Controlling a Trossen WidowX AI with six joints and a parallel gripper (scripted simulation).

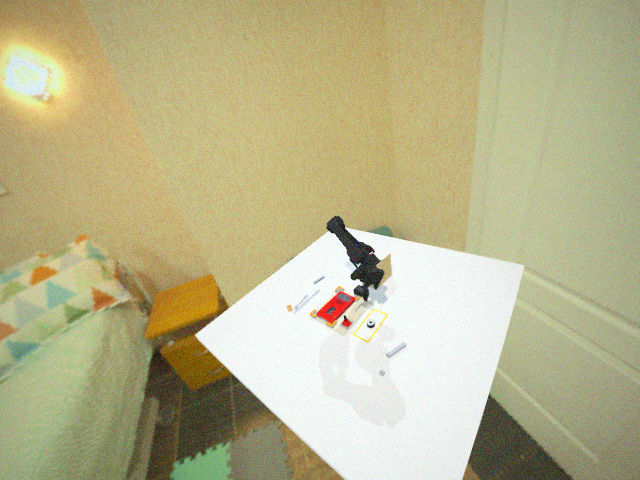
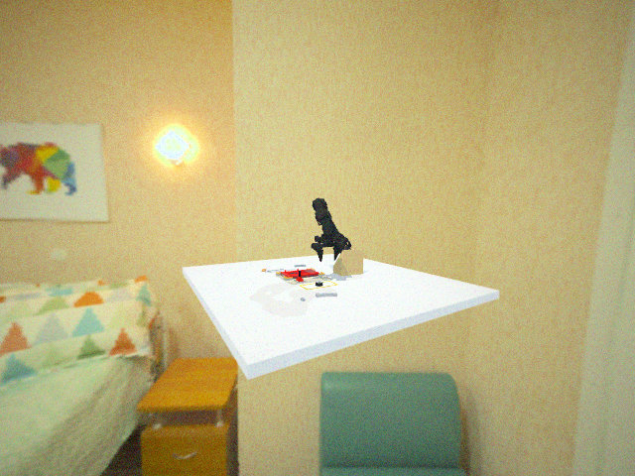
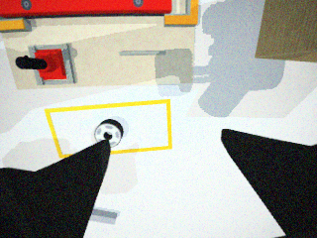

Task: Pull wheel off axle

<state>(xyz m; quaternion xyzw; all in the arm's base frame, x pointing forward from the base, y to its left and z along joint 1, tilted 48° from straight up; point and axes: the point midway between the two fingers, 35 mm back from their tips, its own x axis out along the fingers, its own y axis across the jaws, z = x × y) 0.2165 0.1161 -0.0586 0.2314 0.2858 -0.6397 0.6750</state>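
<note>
The gripper [image 3: 163,136] hangs above the table [image 1: 439,330] with its jaws spread wide and nothing between them; in the wrist view the two black fingers come up from the bottom edge, well apart, with bare white table showing in the gap. The wheel [image 3: 108,133] lies flat inside the yellow box [image 3: 111,104], near its middle, hub up; the tip of the left finger overlaps it in that view, but whether they touch cannot be told from there. In the exterior view the gripper [image 2: 327,250] sits clearly higher than the wheel [image 2: 318,282], so the fingers stand off it. Beyond the fingertips, past the box, lies a tan board [image 3: 99,57] carrying a red block [image 3: 51,64] with a black axle [image 3: 31,62] on it; farther still, a red plate [image 3: 94,6] with orange corners. Off the right jaw's far side stands a brown block [image 3: 289,30]. Below the left finger, nearer the wrist, a small grey bar [image 3: 105,214] lies on the table. In the top view the wheel [image 1: 370,323] is inside the box [image 1: 370,325], with the arm [image 1: 356,253] raised behind it.
</note>
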